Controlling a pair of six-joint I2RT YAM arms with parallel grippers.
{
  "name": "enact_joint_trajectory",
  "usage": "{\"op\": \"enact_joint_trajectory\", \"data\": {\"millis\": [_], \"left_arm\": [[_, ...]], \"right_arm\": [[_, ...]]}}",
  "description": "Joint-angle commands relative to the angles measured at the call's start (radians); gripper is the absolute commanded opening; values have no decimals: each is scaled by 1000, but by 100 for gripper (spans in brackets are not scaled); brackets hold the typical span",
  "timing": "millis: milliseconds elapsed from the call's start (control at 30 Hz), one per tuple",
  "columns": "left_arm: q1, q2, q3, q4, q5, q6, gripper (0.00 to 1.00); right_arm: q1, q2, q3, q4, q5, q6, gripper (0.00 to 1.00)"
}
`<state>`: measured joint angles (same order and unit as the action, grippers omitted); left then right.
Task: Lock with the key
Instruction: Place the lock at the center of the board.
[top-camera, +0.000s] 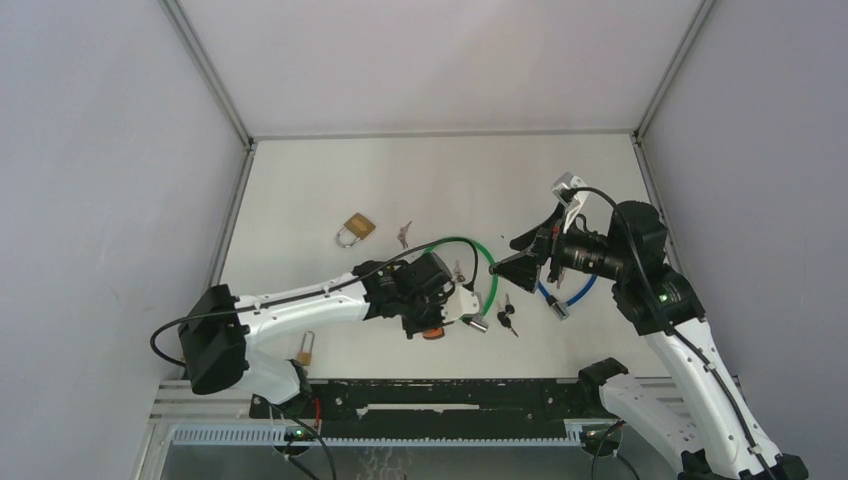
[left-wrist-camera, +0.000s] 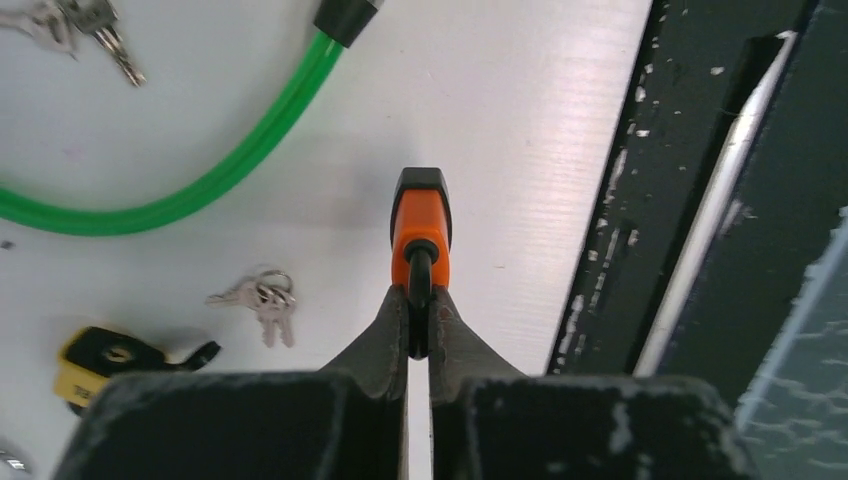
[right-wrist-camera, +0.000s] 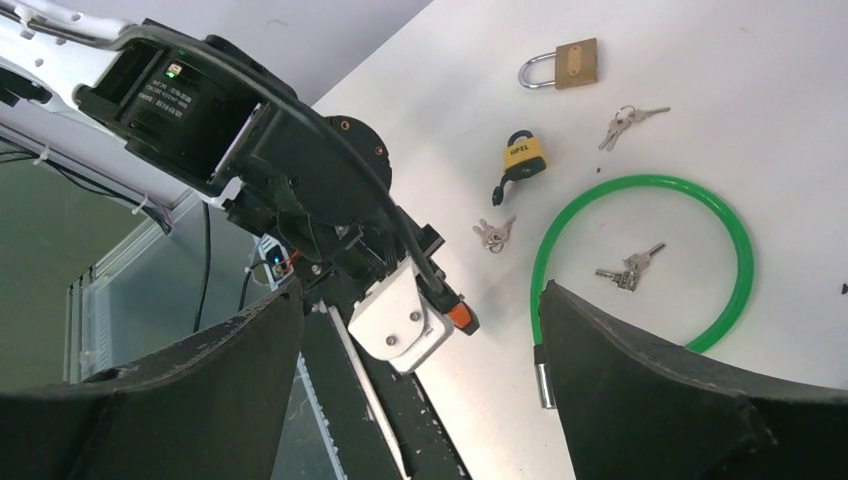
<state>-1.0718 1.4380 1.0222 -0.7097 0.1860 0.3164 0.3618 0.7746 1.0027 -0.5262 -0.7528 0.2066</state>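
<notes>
My left gripper (left-wrist-camera: 420, 318) is shut on the black shackle of an orange padlock (left-wrist-camera: 420, 222) and holds it just above the table's near edge; the padlock also shows in the top view (top-camera: 432, 334) and the right wrist view (right-wrist-camera: 460, 317). My right gripper (top-camera: 520, 262) is wide open and empty, raised to the right of the left gripper and facing it. Small key bunches lie on the table: one (left-wrist-camera: 262, 300) next to a yellow and black padlock (left-wrist-camera: 95, 358), one inside the green cable loop (right-wrist-camera: 630, 268), one farther back (top-camera: 404, 233), and a black-headed pair (top-camera: 507, 315).
A green cable lock (top-camera: 488, 270) curves between the arms, with a blue cable lock (top-camera: 572, 294) under the right gripper. A brass padlock (top-camera: 355, 229) lies at the back left and a small brass padlock (top-camera: 305, 348) near the left base. The black rail (left-wrist-camera: 700, 200) borders the near edge.
</notes>
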Motion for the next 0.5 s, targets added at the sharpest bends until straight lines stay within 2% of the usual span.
{"op": "enact_joint_trajectory", "data": {"millis": [0,167,233,267,300,333,400,467], "left_arm": [[-38,7,-40,88,-114,103,6],[-50,67,-31,67,-133,115,8],[-54,70,-27,67,-130,115,14],[-54,69,-24,68,-125,114,20],[-54,67,-24,65,-117,112,32],[-54,64,-20,62,-106,112,37],[-54,48,-7,50,-93,109,62],[-51,21,27,23,-105,95,82]], "right_arm": [[5,-23,4,17,8,-15,92],[4,-42,2,14,15,-18,92],[5,-50,4,12,12,-18,92],[4,-53,3,11,13,-20,92],[4,-55,4,9,14,-23,92],[5,-56,4,8,15,-24,92],[4,-60,3,7,16,-24,92],[4,-64,4,7,17,-24,92]]}}
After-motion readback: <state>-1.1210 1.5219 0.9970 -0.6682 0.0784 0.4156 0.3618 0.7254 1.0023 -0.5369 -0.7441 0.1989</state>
